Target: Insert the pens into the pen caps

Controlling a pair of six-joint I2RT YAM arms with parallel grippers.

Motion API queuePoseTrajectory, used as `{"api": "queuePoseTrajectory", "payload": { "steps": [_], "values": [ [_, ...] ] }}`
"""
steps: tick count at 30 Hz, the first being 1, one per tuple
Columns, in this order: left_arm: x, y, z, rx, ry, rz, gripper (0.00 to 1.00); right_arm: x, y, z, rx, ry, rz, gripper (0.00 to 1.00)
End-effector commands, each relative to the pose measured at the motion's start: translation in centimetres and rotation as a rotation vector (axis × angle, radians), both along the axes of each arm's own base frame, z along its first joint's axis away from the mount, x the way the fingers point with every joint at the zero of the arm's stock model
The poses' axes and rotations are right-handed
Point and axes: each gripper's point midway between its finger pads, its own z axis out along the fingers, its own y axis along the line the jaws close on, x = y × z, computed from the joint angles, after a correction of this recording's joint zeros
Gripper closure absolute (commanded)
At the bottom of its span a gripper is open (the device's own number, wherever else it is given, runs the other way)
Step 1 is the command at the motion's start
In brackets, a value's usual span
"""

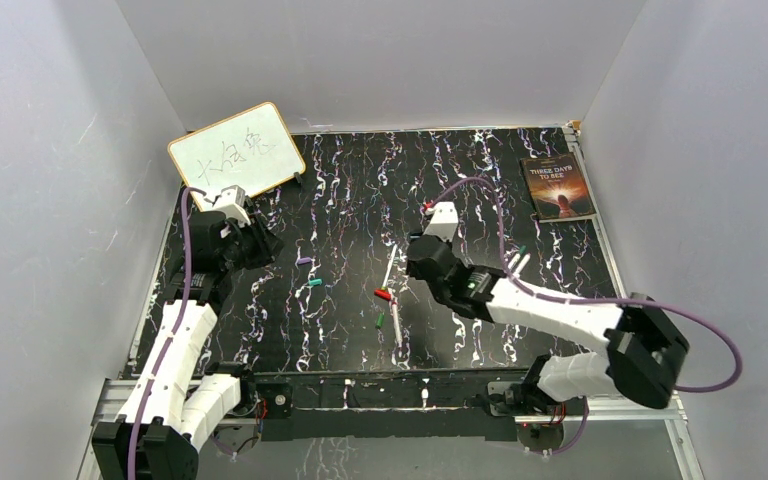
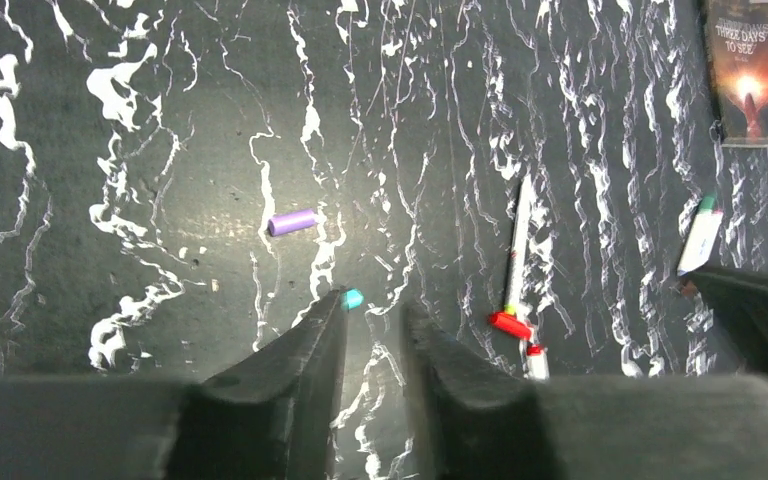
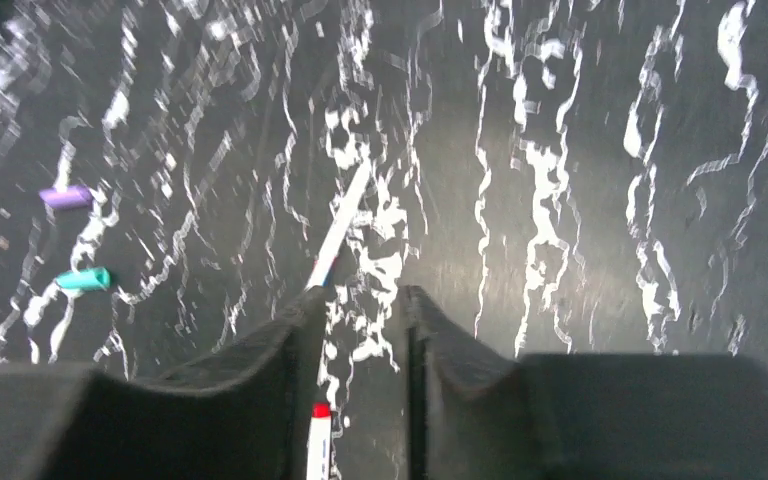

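**Left gripper hovering partly open by the teal cap, right gripper hanging loose over the pens**

The left gripper (image 2: 375, 305) is hovering above the black, white-streaked table (image 1: 480, 200). Its fingers are partly apart and are holding nothing. The teal cap (image 2: 353, 298) is lying on the table just past the tip of one finger, outside the narrow gap. The purple cap (image 2: 292, 221) is lying a little farther out, apart from the teal one.

The right gripper (image 3: 365, 295) is hanging with its jaws partly apart and is gripping nothing. A white pen (image 3: 340, 225) is lying slantwise on the table, its near end running in under one fingertip. Whether they are touching I cannot tell. A red-tipped pen (image 3: 318, 440) is showing in the gap below the jaws.

In the overhead view the red cap (image 1: 383, 294) is lying between those two pens, and the green cap (image 1: 380, 321) is lying just beside the red-tipped pen. A green-ended pen (image 1: 520, 262) is resting beside the right arm. A whiteboard (image 1: 237, 150) and a book (image 1: 558, 187) are sitting at the far corners.
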Motion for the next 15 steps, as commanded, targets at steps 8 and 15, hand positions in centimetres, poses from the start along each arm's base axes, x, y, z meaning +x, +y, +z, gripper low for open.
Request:
{"api": "queuePoseTrajectory", "payload": {
  "steps": [8, 15],
  "values": [
    [0.2, 0.7, 0.0, 0.037, -0.001, 0.03, 0.25, 3.9, 2.7, -1.2, 0.046, -0.017, 0.081, 0.57],
    [0.8, 0.6, -1.5, 0.049, 0.053, 0.018, 1.0, 7.6, -0.6, -2.9, 0.058, 0.055, 0.031, 0.97]
  ]
}}
